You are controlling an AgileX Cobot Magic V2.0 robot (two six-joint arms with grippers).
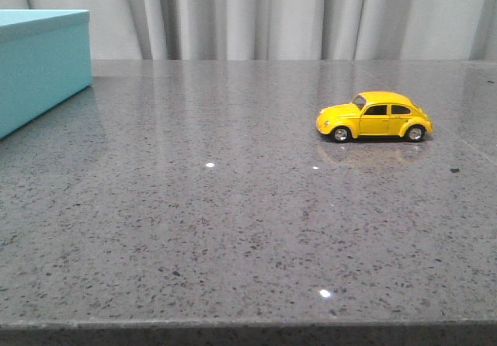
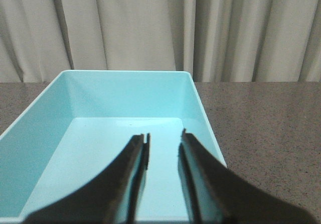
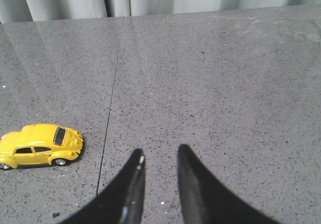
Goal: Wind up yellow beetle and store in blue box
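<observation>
Front view: the yellow beetle (image 1: pixel 374 116) sat on its four wheels on the grey speckled table (image 1: pixel 233 222), right of centre and toward the far side. Its long axis ran left-right across the view, nose pointing left, side-on to the camera. The blue box (image 1: pixel 39 67) stood at the far left edge of the table, well apart from the car. No arm showed here.

Left wrist view: the left gripper (image 2: pixel 164 138) hung over the open interior of the blue box (image 2: pixel 200 108), fingers parted with a narrow gap, nothing between them. Box looked lidless from this angle, inside bare.

Right wrist view: the right gripper (image 3: pixel 159 156) hovered above bare table (image 3: pixel 225 83), fingers slightly apart, holding nothing. The yellow beetle (image 3: pixel 39 144) lay off to one side of the fingers, not touching, its length crosswise to them, rear window end nearer the gripper.
</observation>
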